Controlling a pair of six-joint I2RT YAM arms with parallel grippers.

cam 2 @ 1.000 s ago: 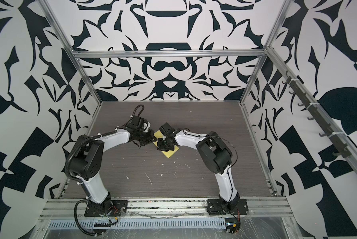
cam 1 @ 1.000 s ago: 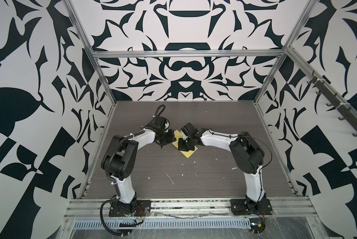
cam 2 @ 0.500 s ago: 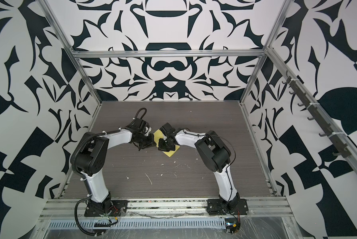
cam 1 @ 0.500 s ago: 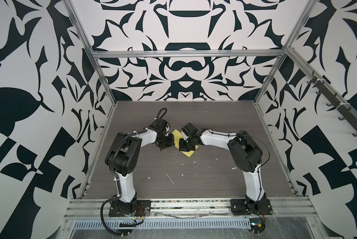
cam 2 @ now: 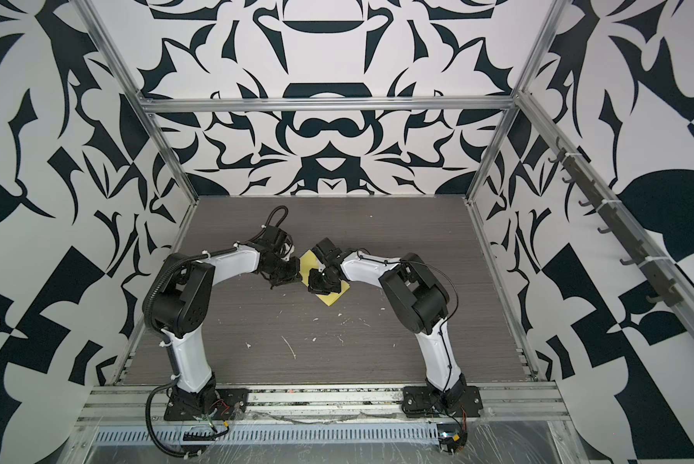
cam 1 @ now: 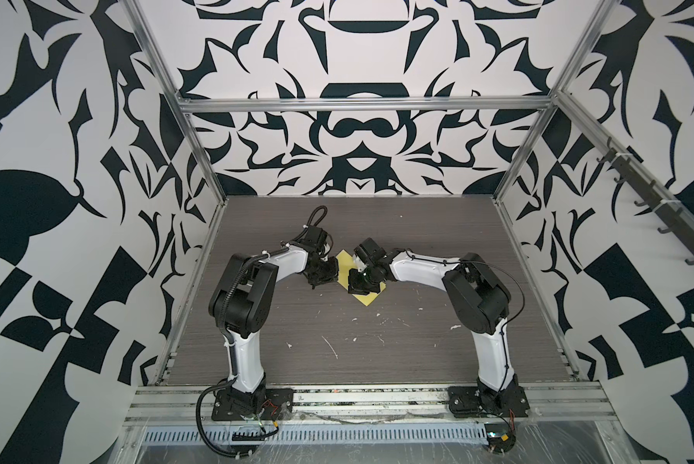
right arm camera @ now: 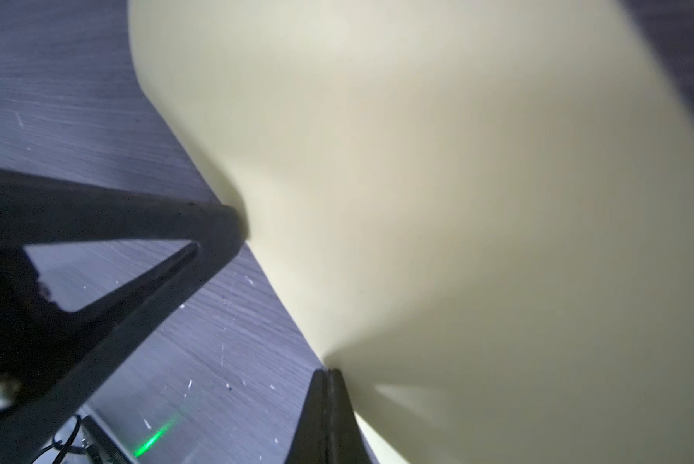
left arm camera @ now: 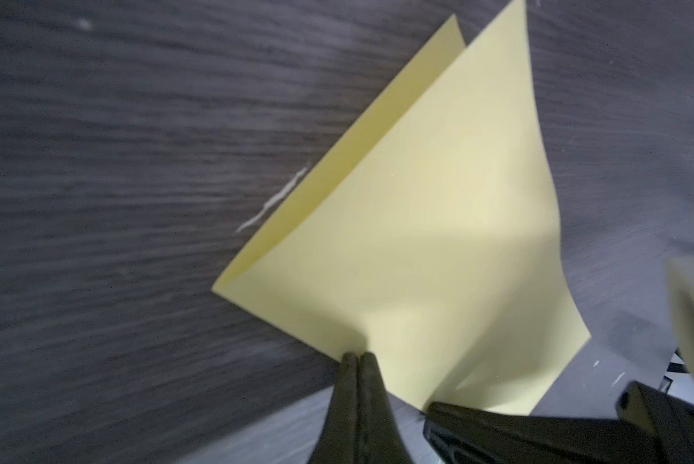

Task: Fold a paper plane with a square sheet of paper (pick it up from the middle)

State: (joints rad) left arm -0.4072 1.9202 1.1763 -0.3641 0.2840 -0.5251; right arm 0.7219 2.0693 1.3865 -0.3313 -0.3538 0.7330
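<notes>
Pinching the square sheet of paper at its edge, the left gripper and right gripper both have jaws closed on it. It sits mid-table, doubled into 2 loose layers. This looks like an early fold, so the next move calls for aligning the corners and then flattening the crease.

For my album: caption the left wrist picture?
Left gripper, jaws shut, pinches the folded yellow paper over a dark table.
</notes>
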